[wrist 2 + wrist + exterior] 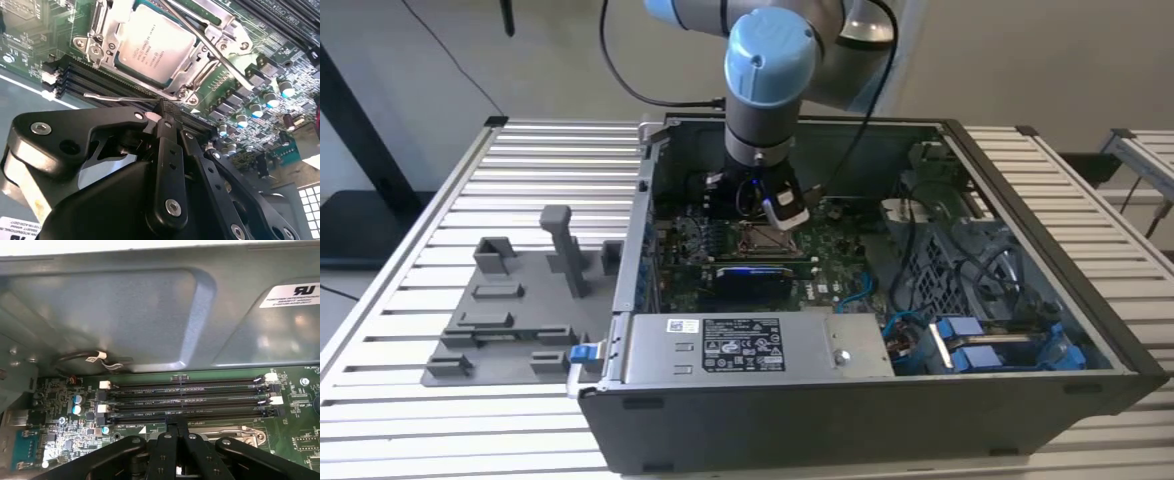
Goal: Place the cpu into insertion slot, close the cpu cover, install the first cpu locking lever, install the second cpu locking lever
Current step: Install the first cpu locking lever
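Chip (pixel 155 47) sits in its socket (pixel 766 238), and the metal cover (pixel 200 67) is folded down around it. One lever (pixel 220 56) slants across the cover. The other lever (pixel 120 96) juts out beside the memory slots (pixel 185 400). My gripper (pixel 167 106) has its jaws pinched together at that lever's end. They don't clamp it.

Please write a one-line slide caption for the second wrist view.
Gripper tip at the end of a thin locking lever; cpu lies framed by the cpu cover.
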You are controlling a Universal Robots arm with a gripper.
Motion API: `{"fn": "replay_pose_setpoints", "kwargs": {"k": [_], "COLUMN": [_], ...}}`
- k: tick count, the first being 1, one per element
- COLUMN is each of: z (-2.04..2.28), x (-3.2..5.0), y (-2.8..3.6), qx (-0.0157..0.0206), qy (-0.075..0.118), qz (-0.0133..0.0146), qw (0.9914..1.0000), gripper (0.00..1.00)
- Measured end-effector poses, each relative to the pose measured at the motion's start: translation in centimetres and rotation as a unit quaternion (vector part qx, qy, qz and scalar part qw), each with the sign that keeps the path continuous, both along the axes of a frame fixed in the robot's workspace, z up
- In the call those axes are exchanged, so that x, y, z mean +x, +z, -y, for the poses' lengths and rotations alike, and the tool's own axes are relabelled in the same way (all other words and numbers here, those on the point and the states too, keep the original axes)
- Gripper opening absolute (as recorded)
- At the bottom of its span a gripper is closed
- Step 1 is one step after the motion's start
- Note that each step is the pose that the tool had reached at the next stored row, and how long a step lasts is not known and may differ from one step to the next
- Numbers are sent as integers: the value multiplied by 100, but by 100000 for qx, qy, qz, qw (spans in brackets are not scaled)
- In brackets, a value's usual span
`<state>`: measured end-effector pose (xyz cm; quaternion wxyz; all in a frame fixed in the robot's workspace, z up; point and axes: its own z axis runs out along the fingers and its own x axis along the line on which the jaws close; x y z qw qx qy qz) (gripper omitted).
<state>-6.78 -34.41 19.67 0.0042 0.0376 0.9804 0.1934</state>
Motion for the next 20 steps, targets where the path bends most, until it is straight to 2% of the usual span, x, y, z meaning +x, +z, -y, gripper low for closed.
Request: {"fn": "replay_pose_setpoints", "kwargs": {"k": [20], "z": [-2], "x": [203], "y": [-49], "qx": [324], "qy": [1], "qz": [6], "qw": [99999], "gripper": [11]}}
